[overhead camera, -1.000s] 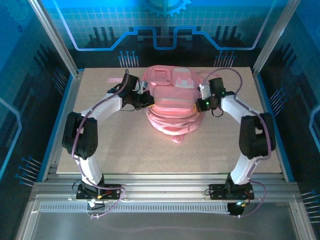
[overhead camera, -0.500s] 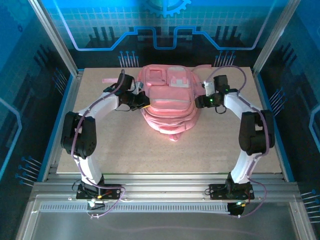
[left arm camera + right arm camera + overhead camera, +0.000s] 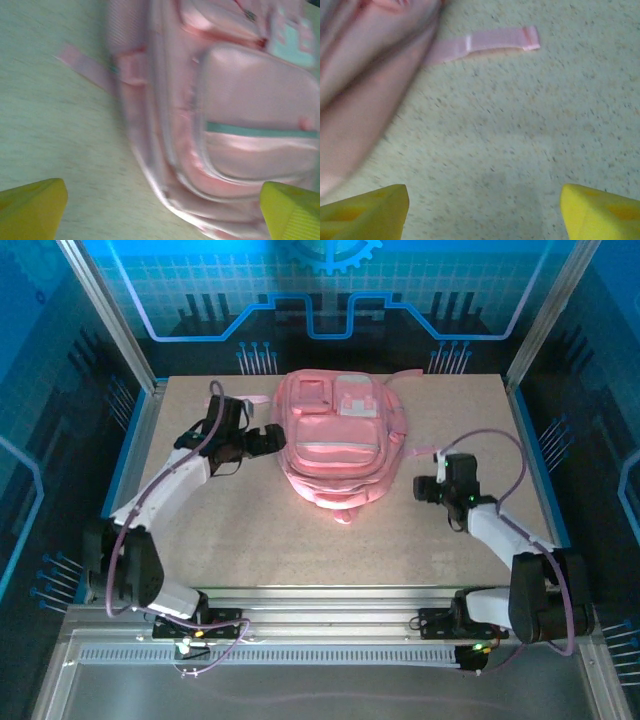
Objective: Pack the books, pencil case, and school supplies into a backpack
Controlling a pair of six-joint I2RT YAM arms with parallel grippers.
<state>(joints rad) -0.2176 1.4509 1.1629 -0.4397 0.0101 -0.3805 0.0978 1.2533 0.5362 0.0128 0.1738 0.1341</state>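
Top view: backpack (image 3: pixel 338 445) sits mid-counter (image 3: pixel 250 540) toward the far edge, left fingers (image 3: pixel 272 436) just beside it, right fingers (image 3: pixel 422 488) apart. Left wrist: left fingers (image 3: pixel 32 200) wide, empty. Right wrist: right fingers (image 3: pixel 365 205) wide too, strap (image 3: pixel 485 41) ahead. Looks like wrap-up; next I'd park both arms.

The backpack (image 3: pixel 337 445), toward 12 o'clock, is soft pink cloth with a faint sheen, its strap (image 3: pixel 485 42) flat woven webbing; the table (image 3: pixel 250 540) is matt and speckled. The left gripper (image 3: pixel 160 192) has fingers (image 3: pixel 32 207) of matt yellow plastic, and the rails (image 3: pixel 330 620) at 6 o'clock are ribbed bare metal.
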